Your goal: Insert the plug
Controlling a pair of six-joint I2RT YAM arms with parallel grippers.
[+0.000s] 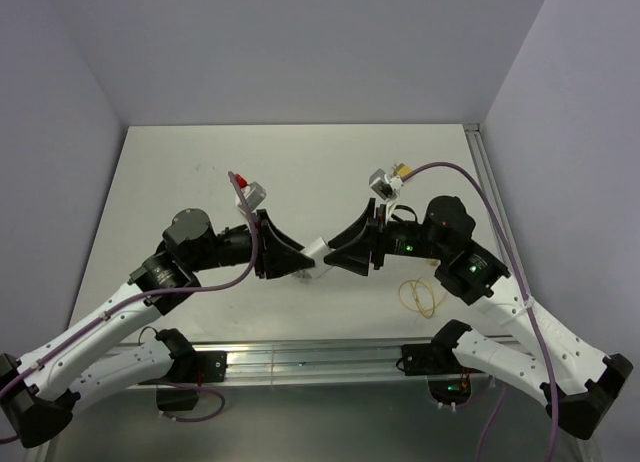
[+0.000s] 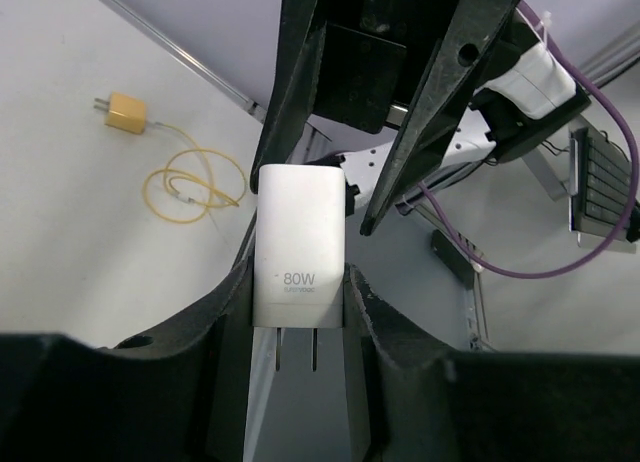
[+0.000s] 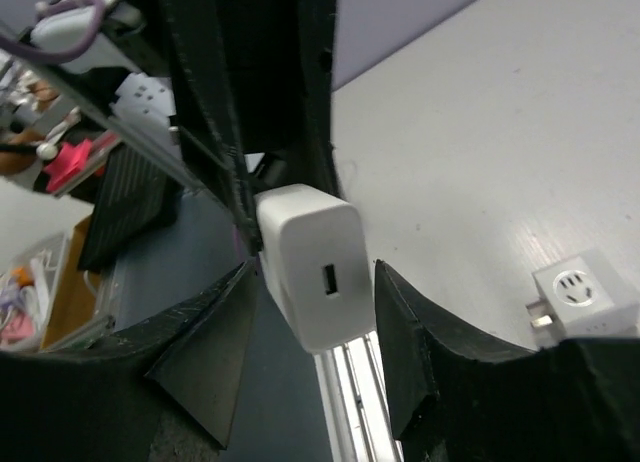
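The plug [image 2: 300, 217], a white charger with two prongs, hangs in the air above the middle of the near edge of the desk [image 1: 200, 172]. The left claw [image 2: 300, 274] pinches it by its prong end. The right claw [image 3: 318, 277] straddles the port end with jaws partly wide, one finger clear of the body. If the left lets go before that gap shuts, the plug probably drops by the near edge. An uneven squeeze could twist it, leaving the prongs askew for the white socket cube [image 3: 585, 294]
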